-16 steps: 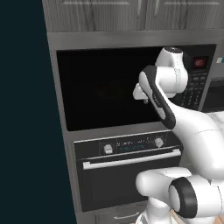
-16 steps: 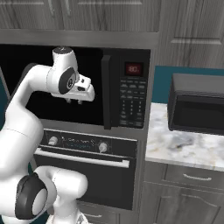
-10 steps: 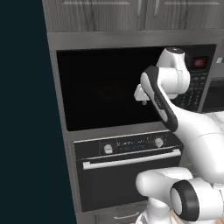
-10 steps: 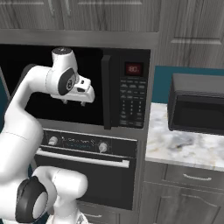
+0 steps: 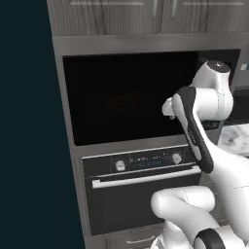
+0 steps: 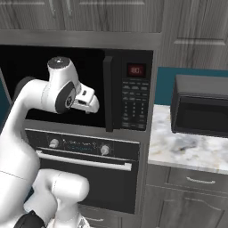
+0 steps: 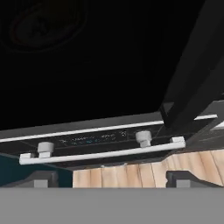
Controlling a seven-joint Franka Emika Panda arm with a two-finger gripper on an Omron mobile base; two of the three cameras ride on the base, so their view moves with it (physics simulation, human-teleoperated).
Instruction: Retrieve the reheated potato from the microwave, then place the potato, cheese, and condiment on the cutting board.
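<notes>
While my arm reaches up in front of the microwave (image 6: 89, 80), I see its gripper (image 7: 111, 178) with the jaws set wide and nothing between them; the two dark fingertips (image 7: 41, 178) sit far apart at the bottom of the hand view. In the right base view the hand (image 6: 84, 100) hangs just before the dark door, near its lower edge.

The microwave is a wide black box built into grey wood-grain cabinetry (image 5: 146, 19). Its door (image 6: 108, 93) is shut, its upright dark handle beside the keypad panel (image 6: 135, 104) with a small red display (image 6: 136, 70). Inside it is very dark: I make out a faint round turntable (image 5: 124, 101), but I cannot tell where the potato is.

Directly below sits a black oven (image 5: 141, 194) with two silver knobs (image 6: 54, 143) and a long silver bar handle (image 7: 103, 153). Through the hand camera I look down past that handle at light wooden floorboards (image 7: 144, 173).

To the right, a marbled grey-white counter (image 6: 187, 149) carries a second black appliance (image 6: 200, 111) against a teal wall (image 6: 162, 89), with grey drawers (image 6: 196, 180) underneath and tall grey cabinet doors (image 6: 196, 31) above. On the left of the left base view a dark teal surface (image 5: 29, 126) runs from top to bottom.
</notes>
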